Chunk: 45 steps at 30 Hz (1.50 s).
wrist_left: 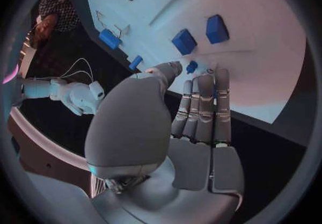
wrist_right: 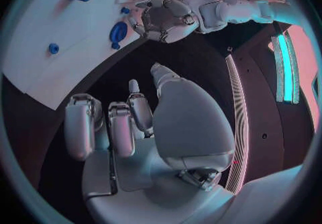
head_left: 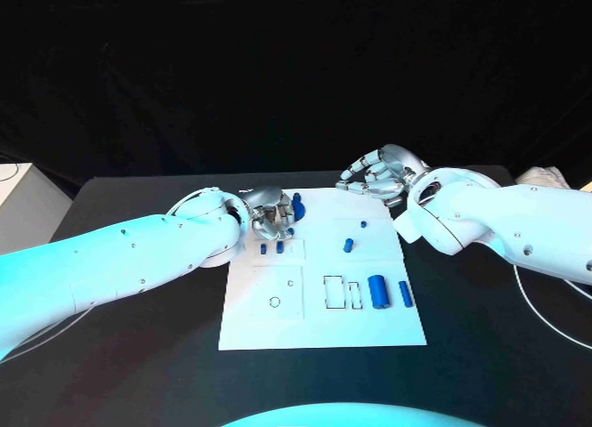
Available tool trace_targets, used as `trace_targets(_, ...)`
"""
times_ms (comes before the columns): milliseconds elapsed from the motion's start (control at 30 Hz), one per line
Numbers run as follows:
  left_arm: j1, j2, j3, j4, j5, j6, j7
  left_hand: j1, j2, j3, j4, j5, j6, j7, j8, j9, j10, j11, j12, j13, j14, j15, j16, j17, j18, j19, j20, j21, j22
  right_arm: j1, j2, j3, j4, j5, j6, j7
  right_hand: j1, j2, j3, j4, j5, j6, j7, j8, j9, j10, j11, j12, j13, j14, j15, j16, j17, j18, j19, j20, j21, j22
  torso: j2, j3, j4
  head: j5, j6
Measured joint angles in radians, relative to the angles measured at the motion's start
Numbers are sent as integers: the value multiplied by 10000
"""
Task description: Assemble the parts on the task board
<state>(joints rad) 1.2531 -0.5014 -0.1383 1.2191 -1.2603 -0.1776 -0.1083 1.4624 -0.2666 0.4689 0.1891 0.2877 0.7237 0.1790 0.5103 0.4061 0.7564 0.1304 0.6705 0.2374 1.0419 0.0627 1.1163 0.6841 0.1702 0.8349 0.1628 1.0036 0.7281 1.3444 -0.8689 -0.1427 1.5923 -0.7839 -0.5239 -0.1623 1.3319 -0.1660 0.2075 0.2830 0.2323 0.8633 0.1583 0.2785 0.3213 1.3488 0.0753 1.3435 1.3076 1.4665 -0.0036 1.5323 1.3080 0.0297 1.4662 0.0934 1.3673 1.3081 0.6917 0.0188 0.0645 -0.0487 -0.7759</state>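
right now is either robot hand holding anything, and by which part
Nothing is clearly held. The left robot hand hovers over the task board near a small blue part, its grip unclear. The right robot hand is empty, fingers curled.

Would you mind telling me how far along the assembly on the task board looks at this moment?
Early, by the look of it. Nothing can be confirmed as assembled: blue parts still lie loose on the task board, beside outlined slots. In hand: the left hand is down at the board's far left corner, fingers at a small blue piece; whether it grips it is unclear. The right hand hovers beyond the far edge, holding nothing.
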Motion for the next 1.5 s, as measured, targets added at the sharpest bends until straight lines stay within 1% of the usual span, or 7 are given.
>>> trace_targets(133,1,89,0,-108,-124,179,-198,0,0,3,-3,0,61,-10,-36,-52,9,0,-11,-59,6,-6,52,-32,-1,39,31,33,18,0,6,0,3,1,0,1,0,0,0,0,0,0,0,0,0,0,0,0,-1,0,0,0,0,-1,0,0,0,0,-3,1,0,-1,-10)
trace_targets(567,6,373,3,-404,-312,721,-501,-20,87,315,-229,-35,566,-99,-192,-484,574,-106,-248,-457,268,-89,599,-196,-2,161,-91,339,229,0,22,-1,13,2,0,1,0,0,0,0,0,0,0,0,0,0,0,0,-1,0,0,0,-2,-1,0,0,0,-2,-6,2,10,-19,-18)
trace_targets(967,19,496,19,-483,-330,803,-577,-60,126,391,-305,-89,563,-97,-464,-727,647,-104,-510,-666,321,-143,712,-325,-2,160,-91,457,322,0,35,-1,23,2,1,1,0,0,0,0,0,0,0,0,0,0,0,0,-2,0,0,0,-3,-1,0,0,0,-4,-10,2,9,-38,-28)
trace_targets(1200,30,553,29,-510,-331,827,-635,-60,126,417,-332,-89,561,-96,-465,-768,665,-85,-526,-752,329,-135,753,-352,-2,160,-91,457,333,0,30,-1,36,0,1,-4,0,0,0,0,0,0,0,0,0,0,0,0,-2,0,0,0,-4,-1,0,0,0,-4,-5,2,7,-44,-50)
trace_targets(1267,32,579,31,-515,-331,827,-639,-60,126,448,-363,-143,561,-95,-509,-799,735,-57,-586,-806,398,-66,870,-254,-2,160,-92,519,357,0,30,-1,40,-1,1,-5,0,0,0,0,0,0,0,0,0,0,0,0,-3,0,0,0,-4,-1,0,0,0,-4,-5,2,7,-45,-58)
trace_targets(1400,32,641,31,-551,-331,831,-643,-94,169,513,-425,-145,626,-47,-523,-844,832,-82,-605,-834,518,-79,1011,-123,-3,162,-89,566,393,0,30,-1,48,-2,1,-7,0,0,-1,0,0,0,0,0,0,0,0,0,-3,0,0,0,-5,-1,0,0,0,-5,-5,2,8,-52,-66)
trace_targets(1500,34,676,33,-602,-331,835,-643,-37,227,653,-484,-188,791,-112,-523,-895,1038,-142,-720,-917,717,-144,1219,46,-2,232,-91,673,456,0,31,-1,51,-3,1,-8,0,0,28,28,40,0,0,0,6,1,0,0,-3,0,0,0,-5,-1,0,0,0,-6,-5,2,7,-58,-70)
